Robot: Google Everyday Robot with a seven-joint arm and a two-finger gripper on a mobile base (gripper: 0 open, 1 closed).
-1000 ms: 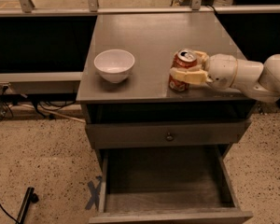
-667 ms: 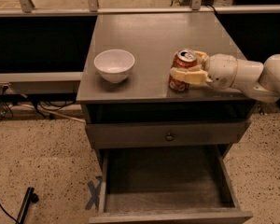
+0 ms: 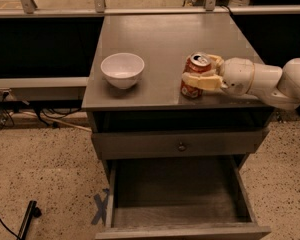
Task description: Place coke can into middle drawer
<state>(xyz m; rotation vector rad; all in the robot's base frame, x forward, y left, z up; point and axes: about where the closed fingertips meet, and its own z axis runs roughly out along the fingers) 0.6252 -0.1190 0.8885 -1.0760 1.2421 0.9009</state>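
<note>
Camera view: the claw is part open around the can on the tabletop; grasping is not done yet. Next, grip it, lift it clear and lower it into the open drawer.

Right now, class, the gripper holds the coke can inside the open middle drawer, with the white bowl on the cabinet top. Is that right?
Not quite. The camera view shows the coke can standing on the cabinet top, right of the white bowl, with the gripper part open around it from the right. The open middle drawer lies below, without the can.
</note>
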